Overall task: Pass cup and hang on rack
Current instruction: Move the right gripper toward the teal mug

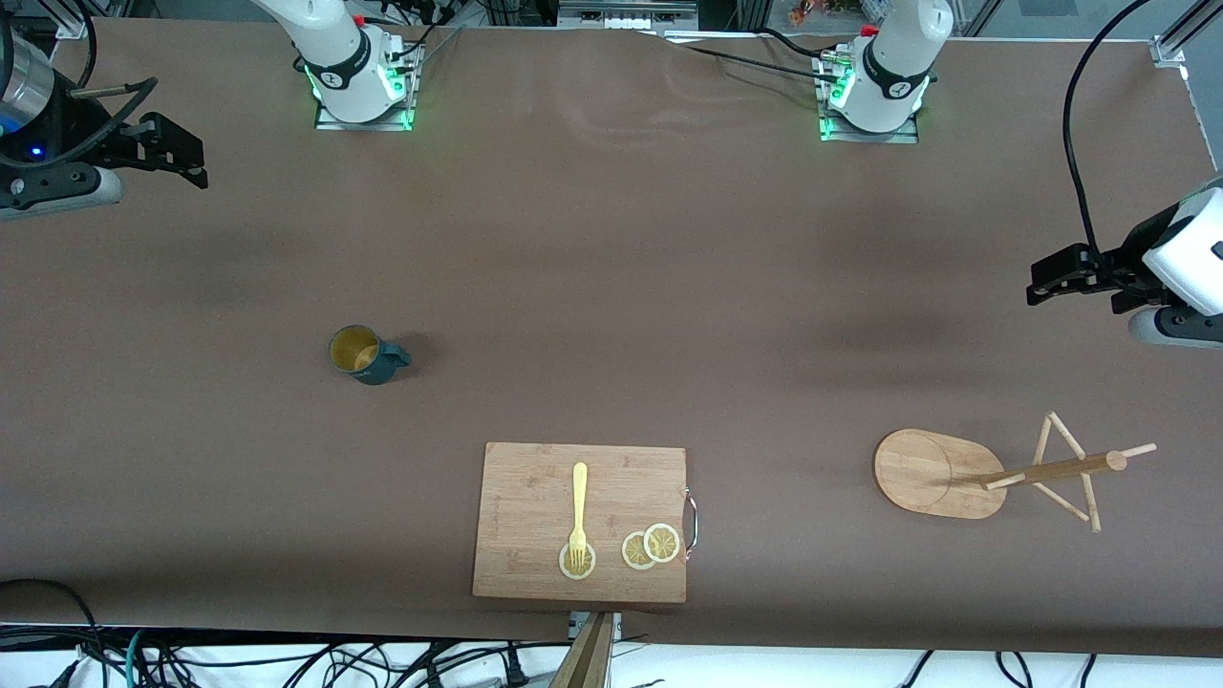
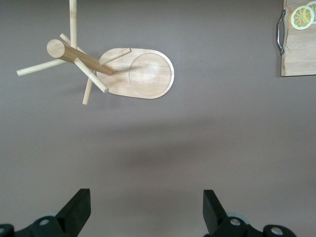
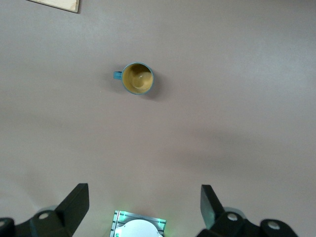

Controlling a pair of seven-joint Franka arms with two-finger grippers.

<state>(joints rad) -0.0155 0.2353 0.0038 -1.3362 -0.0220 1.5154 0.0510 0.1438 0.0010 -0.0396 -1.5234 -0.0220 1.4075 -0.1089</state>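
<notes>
My left gripper (image 2: pixel 145 210) and right gripper (image 3: pixel 143 207) hang over bare tabletop (image 1: pixel 611 287), jaws released; the cup (image 1: pixel 363 354) stands upright, well apart from both, farther from the front camera than the cutting board (image 1: pixel 535 497)

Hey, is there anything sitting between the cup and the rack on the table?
Nothing visible stands between them. The cup stands upright toward the right arm's end, the rack toward the left arm's end. The cutting board lies nearer the front camera than the stretch of bare table between them.
</notes>
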